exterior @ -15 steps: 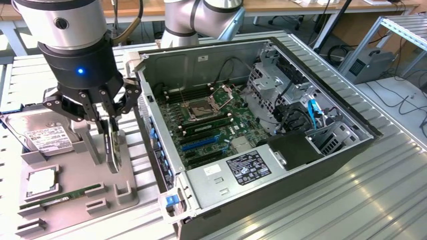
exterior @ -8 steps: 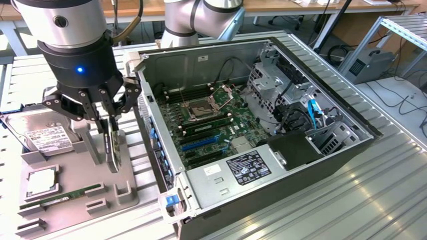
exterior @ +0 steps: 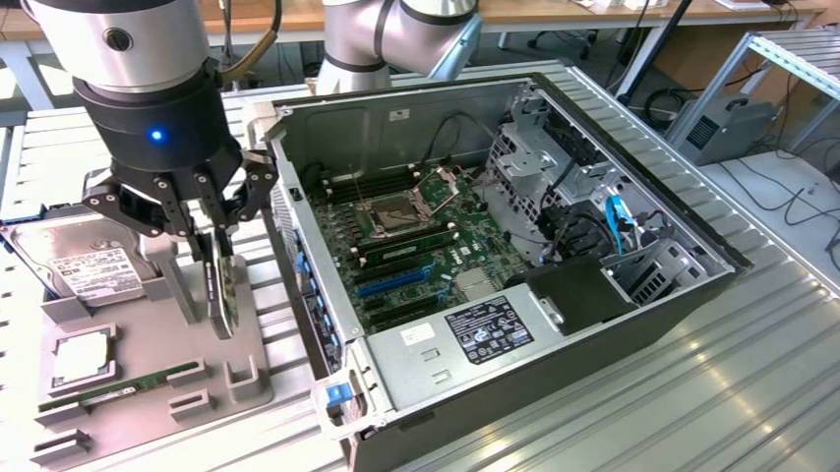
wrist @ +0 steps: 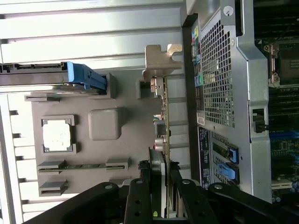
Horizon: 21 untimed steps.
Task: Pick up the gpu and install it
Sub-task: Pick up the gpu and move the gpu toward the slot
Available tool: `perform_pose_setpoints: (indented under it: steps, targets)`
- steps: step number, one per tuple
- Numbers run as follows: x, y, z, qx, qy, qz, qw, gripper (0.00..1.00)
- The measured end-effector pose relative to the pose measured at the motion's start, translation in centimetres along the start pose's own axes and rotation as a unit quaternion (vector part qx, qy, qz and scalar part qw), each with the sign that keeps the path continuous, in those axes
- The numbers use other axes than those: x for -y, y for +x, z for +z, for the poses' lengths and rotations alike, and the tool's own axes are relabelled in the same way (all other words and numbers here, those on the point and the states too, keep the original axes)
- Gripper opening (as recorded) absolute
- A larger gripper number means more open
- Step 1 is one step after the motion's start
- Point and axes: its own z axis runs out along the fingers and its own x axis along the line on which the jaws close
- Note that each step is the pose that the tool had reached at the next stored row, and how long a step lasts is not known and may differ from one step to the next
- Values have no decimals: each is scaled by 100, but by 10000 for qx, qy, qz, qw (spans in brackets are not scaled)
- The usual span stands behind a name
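Gripper [exterior: 210,246] clasps the one gpu [exterior: 222,293], on edge above one grey tray [exterior: 138,320].

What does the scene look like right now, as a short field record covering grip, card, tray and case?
grip: pincer closed on the gpu, one finger on each face near its top edge
card: upright on edge, lifted, held above the grey tray
tray: beside the case, on the exterior view's left; holds a hard drive and a RAM stick
case: on its side, open, motherboard exposed
install: not done
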Motion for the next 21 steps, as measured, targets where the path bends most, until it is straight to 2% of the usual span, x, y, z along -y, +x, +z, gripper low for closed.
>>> perform_pose_setpoints:
  steps: [21]
  targets:
    - [0,-1,-44,0,0,0,10000,27]
